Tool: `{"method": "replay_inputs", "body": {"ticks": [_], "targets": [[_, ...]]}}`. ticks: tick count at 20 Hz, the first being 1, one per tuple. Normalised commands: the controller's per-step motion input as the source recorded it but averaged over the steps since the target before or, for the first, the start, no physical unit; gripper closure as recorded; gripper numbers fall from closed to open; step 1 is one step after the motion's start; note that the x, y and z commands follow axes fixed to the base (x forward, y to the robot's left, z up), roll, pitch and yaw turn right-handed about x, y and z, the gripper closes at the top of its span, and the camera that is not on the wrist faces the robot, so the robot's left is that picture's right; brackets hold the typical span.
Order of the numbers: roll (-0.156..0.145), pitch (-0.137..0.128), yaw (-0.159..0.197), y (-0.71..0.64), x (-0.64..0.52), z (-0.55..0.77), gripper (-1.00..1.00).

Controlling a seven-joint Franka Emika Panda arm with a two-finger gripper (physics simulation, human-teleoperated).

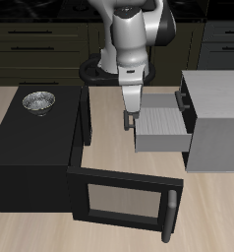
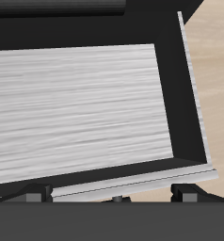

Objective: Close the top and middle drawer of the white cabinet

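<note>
The white cabinet (image 1: 222,118) stands beside the black microwave. One drawer (image 1: 160,122) is pulled far out toward the microwave and shows a bare grey striped floor. Above it the top drawer is shut. My gripper (image 1: 129,120) hangs at the outer end of the long-open drawer, just over its front panel (image 1: 158,144), fingers pointing down. In the wrist view the drawer floor (image 2: 76,108) fills the frame and the front panel's edge (image 2: 133,181) lies right by my gripper (image 2: 109,196). The jaws stand apart and hold nothing.
A black microwave (image 1: 30,148) has its door (image 1: 124,202) swung open flat toward the table's front edge. A metal bowl (image 1: 37,100) sits on top of the microwave. A black ring (image 1: 94,74) circles the robot's base.
</note>
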Motion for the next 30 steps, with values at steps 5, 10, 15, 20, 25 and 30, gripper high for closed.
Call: {"method": "replay_inputs", "body": {"ticks": [5,10,15,20,25,30], "targets": [[-0.034,0.023,0.013,-0.26,-0.1,-0.11,-1.0],[-0.04,-0.004,0.002,-0.25,-0.06,0.06,-1.0],[-0.029,0.002,0.002,-0.19,-0.02,-0.03,-1.0],[-0.023,0.013,-0.003,-0.11,0.0,-0.09,-1.0],[-0.019,0.007,-0.001,-0.09,0.0,-0.06,-1.0],[-0.005,0.01,-0.009,-0.03,0.04,-0.08,-1.0]]}}
